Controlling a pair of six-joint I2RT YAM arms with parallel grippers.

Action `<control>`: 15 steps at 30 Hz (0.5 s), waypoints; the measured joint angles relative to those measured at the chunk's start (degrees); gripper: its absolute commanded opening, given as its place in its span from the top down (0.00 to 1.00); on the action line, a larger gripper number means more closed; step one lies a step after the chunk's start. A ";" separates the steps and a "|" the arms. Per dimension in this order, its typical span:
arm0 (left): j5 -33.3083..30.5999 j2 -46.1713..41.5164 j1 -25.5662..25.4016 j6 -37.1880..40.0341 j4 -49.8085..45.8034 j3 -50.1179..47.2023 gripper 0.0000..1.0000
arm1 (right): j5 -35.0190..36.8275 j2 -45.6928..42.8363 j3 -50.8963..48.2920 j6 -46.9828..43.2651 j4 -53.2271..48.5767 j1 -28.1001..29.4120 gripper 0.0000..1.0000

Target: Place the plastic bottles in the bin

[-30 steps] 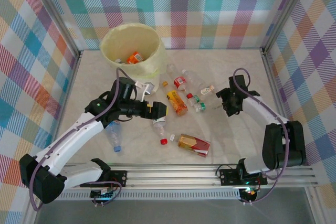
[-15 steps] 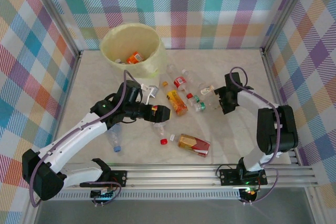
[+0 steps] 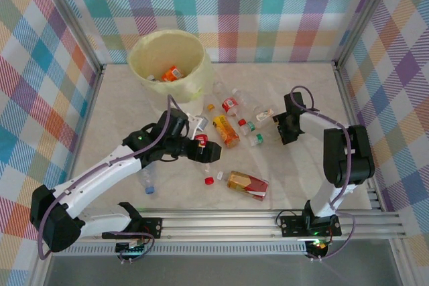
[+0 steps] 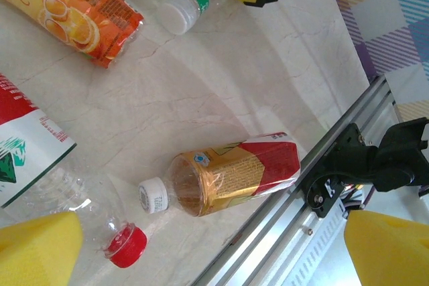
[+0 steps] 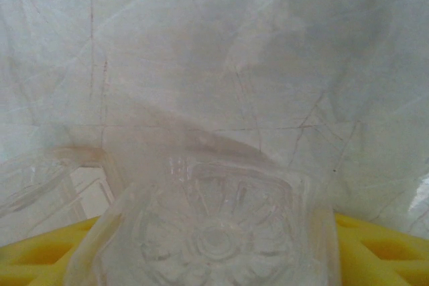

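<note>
Far-left corner of the table first: got the bin (image 3: 167,58) there, with an orange-labelled bottle (image 3: 172,73) already lying inside. Maybe one more beside it, too small to call. So barely started, going by that, with most of the lot out on the table.

Moving right, toward the near edge: clear bottle with a blue cap (image 3: 146,180) lying flat by the left arm, untouched. Then the left gripper (image 3: 204,151) hovering over the middle of the table, pads (image 4: 33,249) spread wide with nothing between them. Looking down from its wrist at an amber bottle with a red and gold label (image 4: 234,173), on its side close to the near edge, plus a red-capped clear bottle (image 4: 127,246) just beside the capped end. Probably lining up on that one, only guessing though.

Further back in the middle: orange bottle (image 3: 226,130), red-labelled bottle (image 3: 230,106) and a little clump of clear ones with green and white caps (image 3: 253,132), all flat on the table and all needing a trip to the bin.

Right of centre: right gripper (image 3: 281,127) down low by that clump, yellow pads (image 5: 375,239) either side of a clear bottle (image 5: 214,232) filling the gap. Can't tell whether actually squeezing or just straddling.
</note>
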 measured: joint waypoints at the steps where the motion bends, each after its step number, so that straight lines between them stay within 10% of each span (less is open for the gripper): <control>1: -0.02 0.09 -0.13 -0.02 0.00 0.00 0.00 | 0.13 0.00 0.00 -0.35 0.28 0.00 0.35; 15: 0.11 3.67 -2.01 -2.45 6.03 -0.07 0.04 | 3.50 -17.35 -2.40 -13.55 1.38 0.35 0.53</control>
